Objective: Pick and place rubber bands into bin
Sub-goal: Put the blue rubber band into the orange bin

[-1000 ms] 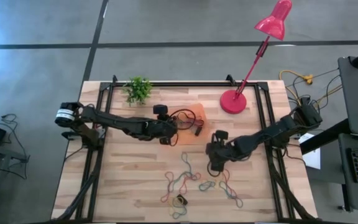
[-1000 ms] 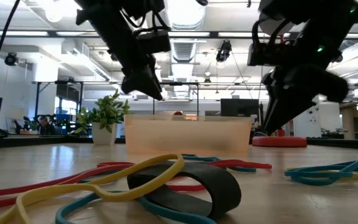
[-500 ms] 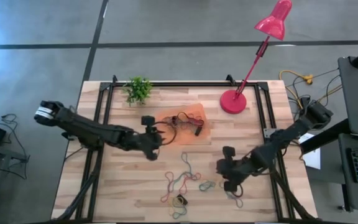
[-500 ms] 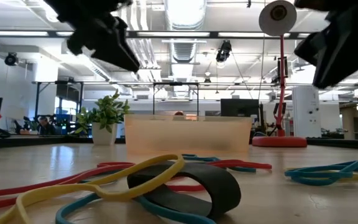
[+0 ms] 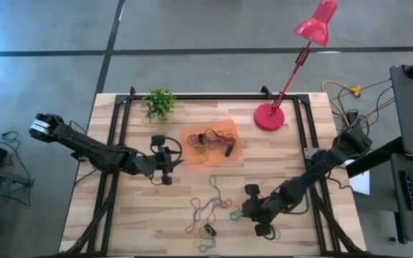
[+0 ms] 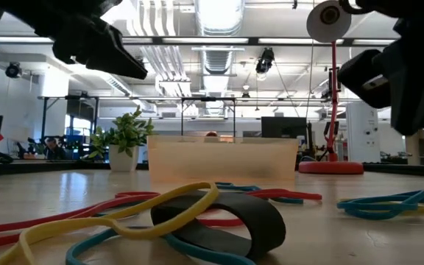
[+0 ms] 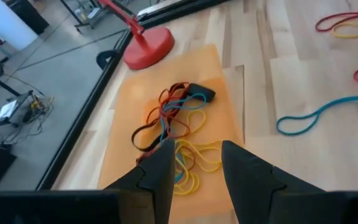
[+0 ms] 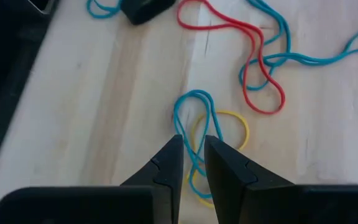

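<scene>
Many bands (image 5: 210,208) lie loose on my wood table (image 5: 149,208) from above, at about six o'clock from the orange bin (image 5: 228,132), which holds some already. My left gripper (image 5: 165,161) waits at the bin's eight o'clock. My right gripper (image 5: 257,215) hangs over the pile's right side.

Down low, a flat black band (image 6: 227,221) and thin yellow and blue loops sit in front of the see-through bin.

My left wrist shows fingers (image 7: 160,171) apart with nothing between them.

My right wrist shows fingers (image 8: 169,165) close together, empty, right above a blue and yellow loop (image 8: 207,134). I think these are light, soft and floppy; I'd pinch one strand.
</scene>
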`<state>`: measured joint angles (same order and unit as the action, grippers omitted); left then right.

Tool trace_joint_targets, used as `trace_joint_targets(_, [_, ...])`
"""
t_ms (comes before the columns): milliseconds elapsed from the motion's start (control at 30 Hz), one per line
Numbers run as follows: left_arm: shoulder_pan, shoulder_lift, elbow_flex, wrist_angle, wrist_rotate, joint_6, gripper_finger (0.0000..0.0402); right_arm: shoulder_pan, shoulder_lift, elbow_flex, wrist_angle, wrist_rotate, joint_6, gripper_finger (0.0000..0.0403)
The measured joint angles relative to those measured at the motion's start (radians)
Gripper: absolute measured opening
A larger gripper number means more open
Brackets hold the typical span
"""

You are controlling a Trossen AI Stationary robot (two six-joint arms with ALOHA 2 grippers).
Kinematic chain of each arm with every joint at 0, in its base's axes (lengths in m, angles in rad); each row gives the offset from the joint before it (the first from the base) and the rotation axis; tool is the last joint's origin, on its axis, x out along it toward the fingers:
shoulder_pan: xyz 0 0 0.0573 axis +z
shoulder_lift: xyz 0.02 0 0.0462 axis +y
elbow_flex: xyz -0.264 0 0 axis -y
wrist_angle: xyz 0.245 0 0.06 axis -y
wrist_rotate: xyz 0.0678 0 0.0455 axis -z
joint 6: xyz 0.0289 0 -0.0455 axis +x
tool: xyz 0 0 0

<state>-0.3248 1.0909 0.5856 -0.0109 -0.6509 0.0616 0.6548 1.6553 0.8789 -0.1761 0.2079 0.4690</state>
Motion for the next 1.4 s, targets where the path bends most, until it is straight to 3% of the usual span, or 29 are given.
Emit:
trace_joint_targets(267, [-0.001,-0.040,-0.003,0.004,-0.012,-0.002,0.0117,0.011,0.094,0.027,-0.002,0.030,-0.031,0.0057])
trace_joint_targets(933, [0.000,-0.019,-0.008,0.003,-0.039,-0.002,0.0117,0.044,0.141,0.044,-0.029,0.106,-0.095,0.0057])
trace_joint_targets(1400, [0.000,-0.018,-0.017,0.003,-0.047,-0.002,0.0117,0.045,0.142,0.044,-0.029,0.107,-0.106,0.0112])
